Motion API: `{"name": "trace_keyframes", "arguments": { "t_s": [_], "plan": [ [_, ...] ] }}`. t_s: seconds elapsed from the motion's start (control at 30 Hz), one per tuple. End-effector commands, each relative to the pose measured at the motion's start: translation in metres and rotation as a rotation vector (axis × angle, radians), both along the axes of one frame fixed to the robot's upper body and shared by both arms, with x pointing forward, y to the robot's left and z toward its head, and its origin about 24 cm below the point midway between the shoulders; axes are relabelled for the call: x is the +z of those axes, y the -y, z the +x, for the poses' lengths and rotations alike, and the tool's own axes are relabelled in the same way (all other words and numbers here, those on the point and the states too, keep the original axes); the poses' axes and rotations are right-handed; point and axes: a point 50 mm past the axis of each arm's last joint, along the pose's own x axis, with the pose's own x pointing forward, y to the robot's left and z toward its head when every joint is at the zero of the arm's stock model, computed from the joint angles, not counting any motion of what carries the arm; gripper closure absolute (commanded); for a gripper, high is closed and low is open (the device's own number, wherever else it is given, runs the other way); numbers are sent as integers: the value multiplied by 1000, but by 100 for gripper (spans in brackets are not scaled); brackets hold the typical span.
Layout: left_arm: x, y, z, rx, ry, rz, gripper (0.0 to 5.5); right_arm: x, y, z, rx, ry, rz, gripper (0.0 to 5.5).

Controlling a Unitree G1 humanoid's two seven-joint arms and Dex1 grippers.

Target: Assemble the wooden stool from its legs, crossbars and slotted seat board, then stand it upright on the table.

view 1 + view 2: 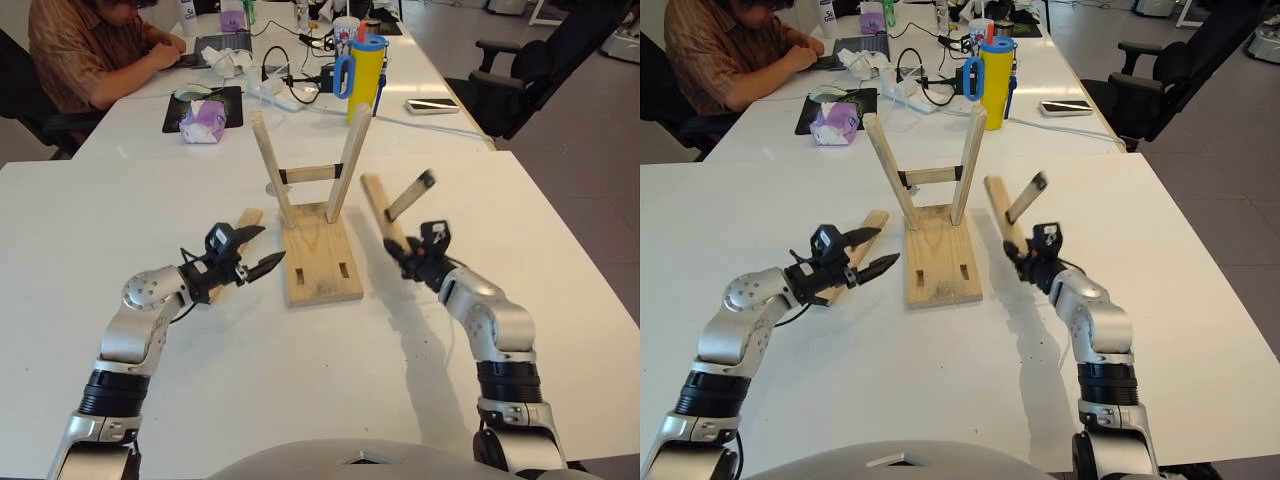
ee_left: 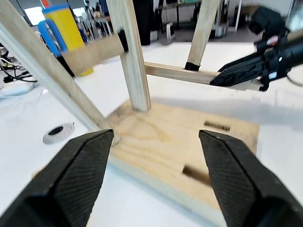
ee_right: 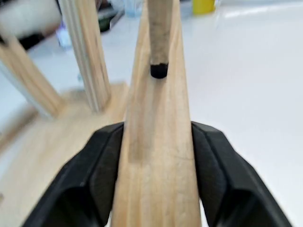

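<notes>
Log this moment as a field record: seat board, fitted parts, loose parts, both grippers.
seat board: flat on the table, near slots empty
fitted legs: two, upright at the board's far end, joined by a crossbar
left gripper: fingers open, empty, left of the board
right gripper: fingers shut on held leg, right of the board
loose piece: on the table behind the left gripper

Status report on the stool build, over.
Left gripper open, left of seat board. Right gripper shut on loose leg, right of board. Two legs stand slotted; two slots empty, unobstructed.
</notes>
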Motion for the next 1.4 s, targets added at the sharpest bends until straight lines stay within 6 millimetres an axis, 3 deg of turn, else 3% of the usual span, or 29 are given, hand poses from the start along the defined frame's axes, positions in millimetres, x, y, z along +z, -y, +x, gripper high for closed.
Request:
{"name": "trace_keyframes", "arguments": {
  "t_s": [0.03, 0.17, 0.37, 0.53, 0.7, 1.23, 1.4],
  "plan": [
    [26, 1, 7, -6, -38, -185, 216, 58, -8, 5, 101, 258, 297, 346],
    [45, 5, 6, -130, -155, -422, 193, 77, -31, -7, 446, 258, 462, 346],
    [67, 13, 1, -306, -257, -579, 104, 71, -53, -26, 859, 113, 474, 346],
    [86, 16, 4, -399, -271, -630, 76, 76, -50, -33, 1027, 51, 489, 346],
    [91, 18, 4, -431, -280, -645, 76, 80, -45, -36, 1127, 5, 471, 346],
    [85, 21, -3, -495, -335, -622, 317, 80, -42, -37, 1174, -28, 440, 346],
    [82, 16, -4, -478, -343, -602, 340, 83, -40, -34, 1157, -18, 456, 346]
  ]
}}
